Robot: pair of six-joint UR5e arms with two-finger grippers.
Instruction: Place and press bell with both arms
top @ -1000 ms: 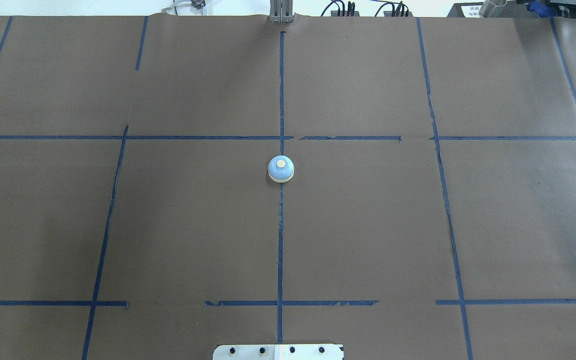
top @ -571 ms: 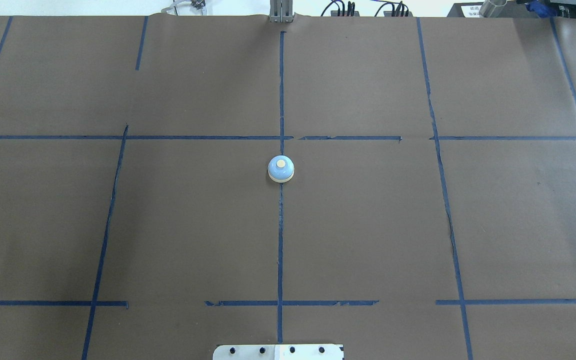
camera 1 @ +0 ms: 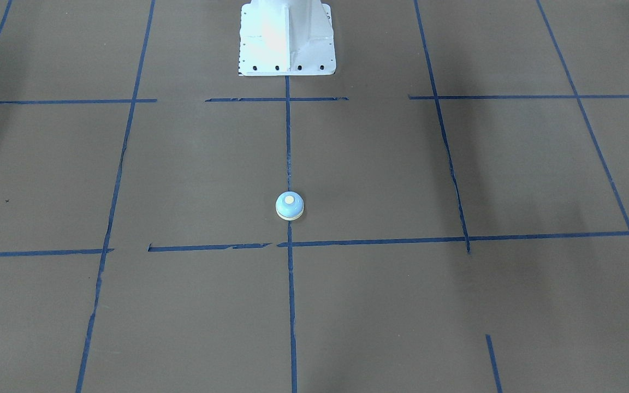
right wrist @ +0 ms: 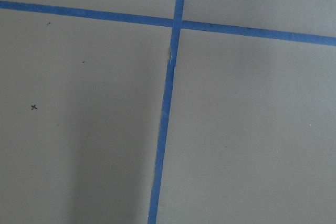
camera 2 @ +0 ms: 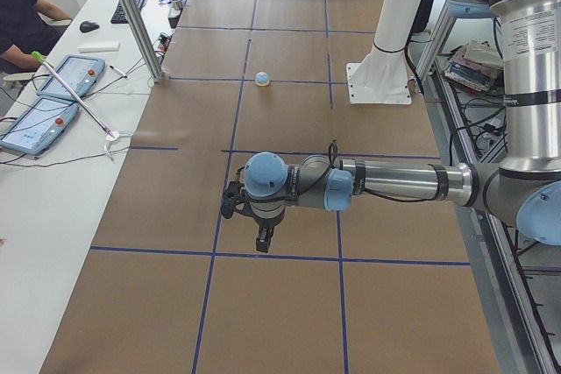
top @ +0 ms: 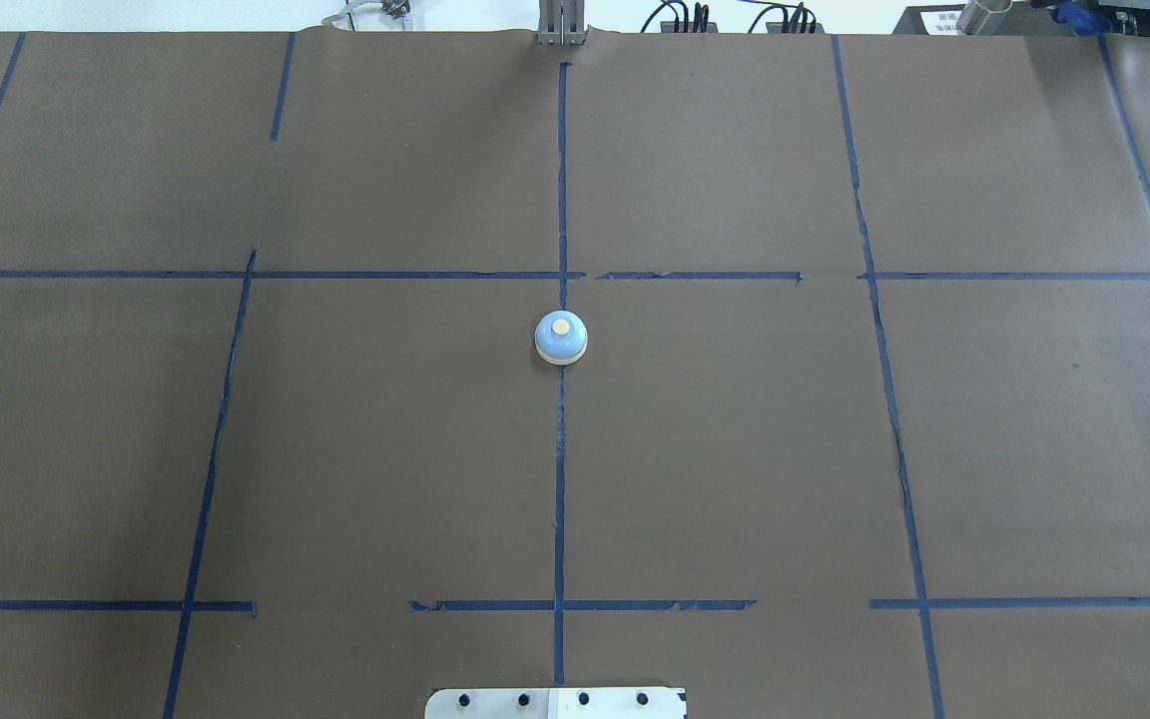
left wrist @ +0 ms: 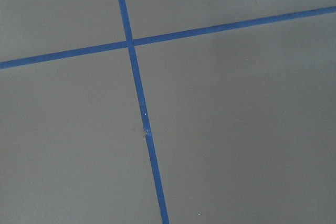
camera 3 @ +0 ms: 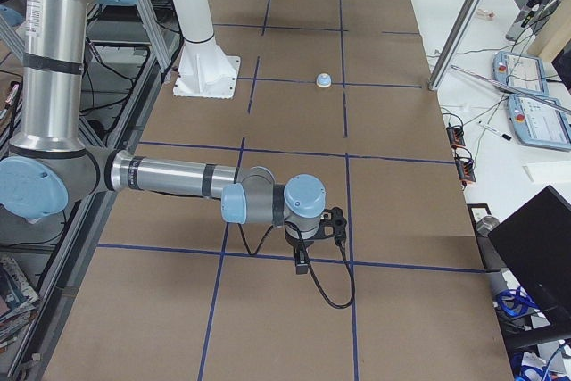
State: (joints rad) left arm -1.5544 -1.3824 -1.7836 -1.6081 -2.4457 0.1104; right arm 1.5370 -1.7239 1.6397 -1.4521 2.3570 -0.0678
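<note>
Bell (top: 561, 339): sitting upright on the counter (top: 735, 449), on its middle strip of blue tape (top: 560, 479). Left arm (camera 2: 394, 183): reaching out low over the counter, well apart from the bell, jaws pointing down; how far they are opening I cannot tell, but they are gripping nothing. Right arm (camera 3: 169, 176): stretching likewise at the opposite end, jaws pointing down; again I cannot tell how far they are opening, but they are gripping nothing.
</note>
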